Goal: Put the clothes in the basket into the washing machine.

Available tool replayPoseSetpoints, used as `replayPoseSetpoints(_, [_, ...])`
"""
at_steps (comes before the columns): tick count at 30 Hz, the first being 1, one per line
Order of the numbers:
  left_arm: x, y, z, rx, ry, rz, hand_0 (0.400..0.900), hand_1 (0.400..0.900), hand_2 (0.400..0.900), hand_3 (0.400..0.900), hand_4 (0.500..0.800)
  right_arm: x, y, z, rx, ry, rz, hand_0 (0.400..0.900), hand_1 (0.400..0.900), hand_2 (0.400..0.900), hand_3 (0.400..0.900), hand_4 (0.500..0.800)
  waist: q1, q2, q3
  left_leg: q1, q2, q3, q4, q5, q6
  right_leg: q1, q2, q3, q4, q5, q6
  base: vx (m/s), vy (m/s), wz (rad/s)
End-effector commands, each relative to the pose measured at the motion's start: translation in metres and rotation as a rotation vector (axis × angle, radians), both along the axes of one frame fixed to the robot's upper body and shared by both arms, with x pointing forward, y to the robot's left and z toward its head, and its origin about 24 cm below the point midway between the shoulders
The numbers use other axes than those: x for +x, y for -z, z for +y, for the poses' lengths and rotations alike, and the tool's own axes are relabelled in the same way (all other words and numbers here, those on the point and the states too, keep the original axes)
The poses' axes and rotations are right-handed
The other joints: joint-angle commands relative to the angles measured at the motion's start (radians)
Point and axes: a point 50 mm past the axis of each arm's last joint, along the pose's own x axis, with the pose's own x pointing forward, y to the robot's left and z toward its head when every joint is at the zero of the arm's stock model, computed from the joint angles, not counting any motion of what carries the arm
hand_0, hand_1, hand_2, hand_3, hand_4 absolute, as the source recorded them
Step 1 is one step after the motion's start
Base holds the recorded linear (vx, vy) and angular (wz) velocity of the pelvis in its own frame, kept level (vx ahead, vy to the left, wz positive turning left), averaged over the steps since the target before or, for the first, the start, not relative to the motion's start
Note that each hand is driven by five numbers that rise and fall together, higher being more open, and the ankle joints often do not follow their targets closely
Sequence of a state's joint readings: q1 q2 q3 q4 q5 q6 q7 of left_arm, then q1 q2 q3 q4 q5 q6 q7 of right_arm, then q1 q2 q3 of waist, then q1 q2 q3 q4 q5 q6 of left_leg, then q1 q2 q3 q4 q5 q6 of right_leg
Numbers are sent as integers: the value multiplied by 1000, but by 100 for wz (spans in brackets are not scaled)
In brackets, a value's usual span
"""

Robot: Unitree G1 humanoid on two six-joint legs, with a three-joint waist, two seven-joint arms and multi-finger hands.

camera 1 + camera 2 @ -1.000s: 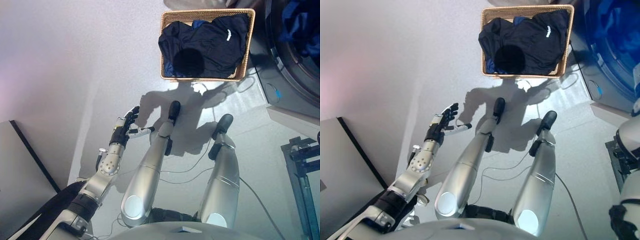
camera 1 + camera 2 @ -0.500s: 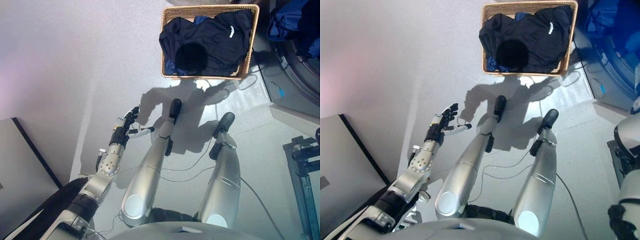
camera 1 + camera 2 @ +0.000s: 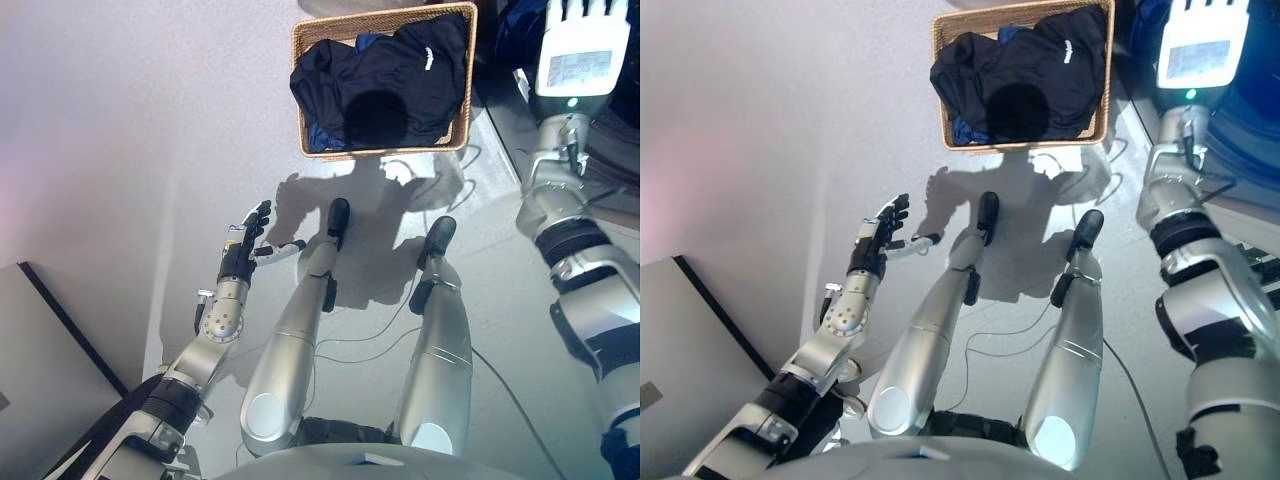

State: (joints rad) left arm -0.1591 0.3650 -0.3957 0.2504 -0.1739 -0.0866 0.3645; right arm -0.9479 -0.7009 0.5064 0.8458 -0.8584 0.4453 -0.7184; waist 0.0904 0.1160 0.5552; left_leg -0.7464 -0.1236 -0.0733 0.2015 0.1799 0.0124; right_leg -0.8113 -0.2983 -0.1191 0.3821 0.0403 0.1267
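A wicker basket (image 3: 303,92) stands on the floor at the top centre, with dark navy clothes (image 3: 385,75) heaped in it. The washing machine (image 3: 1252,135) is at the top right, with a blue cloth (image 3: 512,25) showing at its edge. My right arm reaches up along the right side. My right hand (image 3: 588,8) is at the top edge by the machine, cut off by the frame, and its fingers are open. My left hand (image 3: 246,240) is open and empty over the floor at the lower left, far from the basket.
A grey board with a dark edge (image 3: 40,340) lies on the floor at the lower left. Grey floor stretches left of the basket.
My right arm has come into view on the right and reaches up beside the basket toward the machine. The view has shifted a little. My left hand stays open in about the same place.
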Motion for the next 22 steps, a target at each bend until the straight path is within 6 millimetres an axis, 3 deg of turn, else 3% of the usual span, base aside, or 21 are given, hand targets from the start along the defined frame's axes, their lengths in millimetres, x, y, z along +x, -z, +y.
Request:
replayPoseSetpoints(1, [-6,4,6,7,-70,-12,900,900,900,900,800,-10,-9,10,23,-73,-164,900,900,900,900,800,-21,-7,-35,-13,2,-35,94,-128,-58,44,17,-46,-58,48,16,6,-18,-11])
replayPoseSetpoints(4, [-9,19,6,1,-101,56,900,900,900,900,800,-14,64,31,361,-215,-13,900,900,900,900,800,-37,-40,-35,47,15,-28,85,-132,-58,115,29,-53,-83,54,15,35,-27,-14])
replayPoseSetpoints(7, [-14,32,14,20,-137,124,900,900,900,900,800,-36,135,45,850,-310,96,900,900,900,900,800,-58,-77,-35,138,33,-24,57,-138,-57,210,42,-58,-122,60,16,76,-34,-19])
replayPoseSetpoints(10, [-21,43,30,28,-181,181,900,900,900,900,800,-63,190,42,1244,-296,205,900,900,900,900,800,-66,-98,-35,241,46,-24,18,-136,-58,317,54,-69,-162,60,17,111,-43,-11])
replayPoseSetpoints(12, [-26,51,40,23,-214,235,900,900,900,900,800,-90,230,37,1630,-211,189,900,900,900,900,800,-71,-113,-44,312,54,-26,-15,-133,-58,383,65,-74,-183,56,19,141,-40,-9])
replayPoseSetpoints(15, [-37,66,51,24,-246,314,900,900,900,900,800,-119,267,27,1885,-52,113,900,900,900,900,800,-73,-112,-68,394,64,-25,-56,-133,-58,458,72,-85,-207,49,20,139,-13,-3])
replayPoseSetpoints(18, [-49,83,59,20,-267,406,900,900,900,900,800,-146,294,15,2000,117,95,900,900,900,900,800,-74,-111,-100,463,72,-24,-97,-132,-59,524,83,-89,-235,45,22,123,-11,-2])
replayPoseSetpoints(22, [-59,95,67,16,-303,472,900,900,900,900,800,-166,305,-1,2034,223,69,900,900,900,900,800,-81,-104,-143,528,80,-21,-147,-122,-56,578,96,-89,-275,48,25,86,1,-4])
